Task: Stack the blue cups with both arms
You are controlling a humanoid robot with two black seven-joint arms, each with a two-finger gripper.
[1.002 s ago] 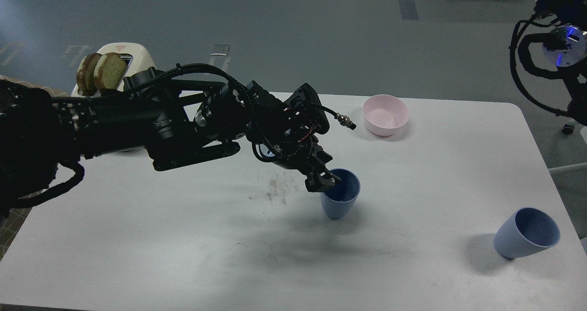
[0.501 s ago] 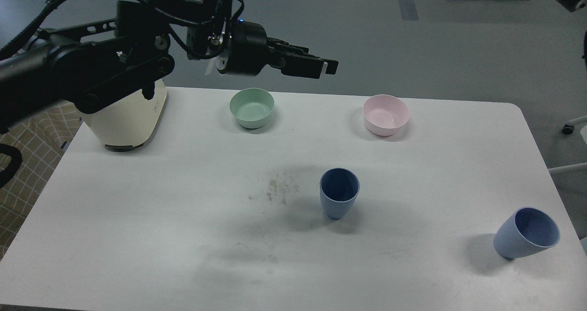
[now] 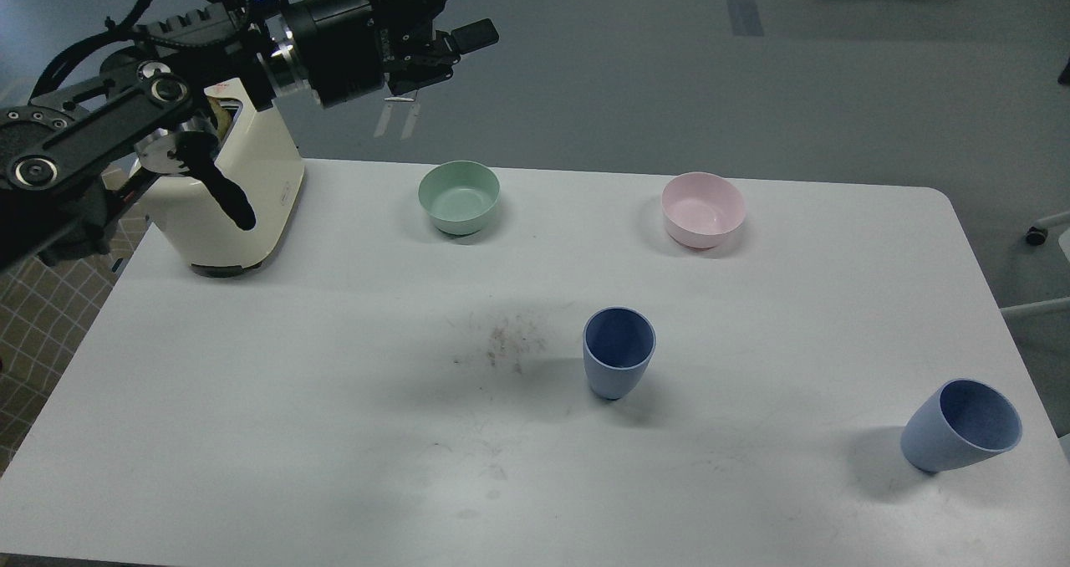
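Two pale-blue cups stand apart on the white table point(image 3: 334, 433). One blue cup point(image 3: 619, 354) is upright near the middle. The other blue cup point(image 3: 961, 425) leans tilted near the right front edge, its mouth facing up and right. My left gripper point(image 3: 470, 2) is high at the top left, above and behind the table's far edge, far from both cups. Its fingers look apart and hold nothing. My right arm is out of view.
A cream toaster point(image 3: 242, 191) stands at the back left under my left arm. A green bowl point(image 3: 459, 196) and a pink bowl point(image 3: 703, 207) sit along the far edge. Crumbs point(image 3: 501, 341) lie left of the middle cup.
My left arm rose from the middle cup's rim, leaving the cup standing, and drew back to the upper left. The right arm's parts at the top right have left the view.
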